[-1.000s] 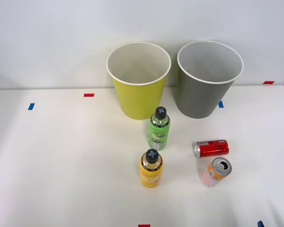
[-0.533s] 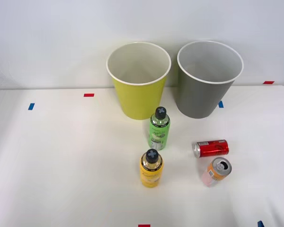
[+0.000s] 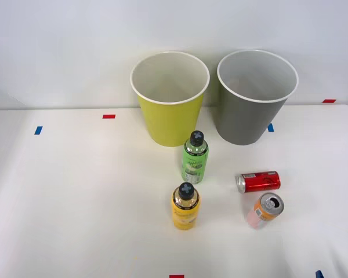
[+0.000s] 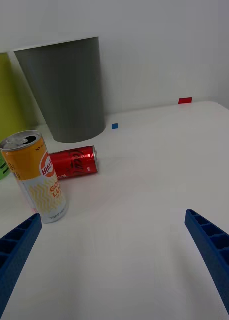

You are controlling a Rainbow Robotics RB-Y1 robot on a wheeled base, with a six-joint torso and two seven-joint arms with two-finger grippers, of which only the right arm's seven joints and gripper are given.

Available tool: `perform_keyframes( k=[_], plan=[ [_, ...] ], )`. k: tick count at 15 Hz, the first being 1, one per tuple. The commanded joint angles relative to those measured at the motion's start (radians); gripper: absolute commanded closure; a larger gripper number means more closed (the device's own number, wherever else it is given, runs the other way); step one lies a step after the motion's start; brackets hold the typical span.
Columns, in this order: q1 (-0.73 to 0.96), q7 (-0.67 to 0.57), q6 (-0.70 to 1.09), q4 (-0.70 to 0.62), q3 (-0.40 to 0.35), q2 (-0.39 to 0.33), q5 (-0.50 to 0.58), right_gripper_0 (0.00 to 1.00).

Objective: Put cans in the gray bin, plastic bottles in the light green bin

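Cans (image 4: 39,175): lettering possibly Korean, unreadable

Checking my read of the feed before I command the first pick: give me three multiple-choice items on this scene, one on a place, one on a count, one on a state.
1. Where does the red can lie?
A. inside the gray bin
B. on the table between the gray bin and the orange and pink can
C. left of the green bottle

2. How many black-capped bottles stand on the table?
A. one
B. two
C. three

3. How is the right tool?
A. open, holding nothing
B. shut on a can
C. shut on a bottle

Answers:
1 B, it lies on its side, the gray bin behind it and the orange and pink can in front.
2 B, the green bottle and the yellow-orange bottle.
3 A, the right tool has its fingers wide apart over bare table.
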Motion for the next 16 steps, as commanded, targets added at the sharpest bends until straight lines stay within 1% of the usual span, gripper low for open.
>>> perform_keyframes(
  k=[1,4,5,6,8,9,10,11,13,16],
  plan=[
    [0.0,0.0,0.0,0.0,0.0,0.0,0.0,0.0],
    [0.0,0.0,0.0,0.0,0.0,0.0,0.0,0.0],
    [-0.026,0.002,0.017,0.037,0.011,0.008,0.006,0.0],
    [-0.038,0.003,0.006,0.06,0.014,-0.006,-0.006,0.0],
    [-0.043,0.018,-0.015,0.057,0.015,-0.041,-0.031,0.0],
    [-0.046,0.026,-0.023,0.057,0.023,-0.063,-0.048,0.0],
    [-0.049,0.038,-0.023,0.057,0.046,-0.089,-0.069,0.0],
    [-0.052,0.106,-0.025,0.057,0.089,-0.114,-0.129,0.0],
    [-0.06,0.299,-0.025,0.058,0.195,-0.173,-0.313,0.0],
    [-0.095,0.443,-0.023,0.058,0.299,-0.236,-0.476,0.0]
  ],
)
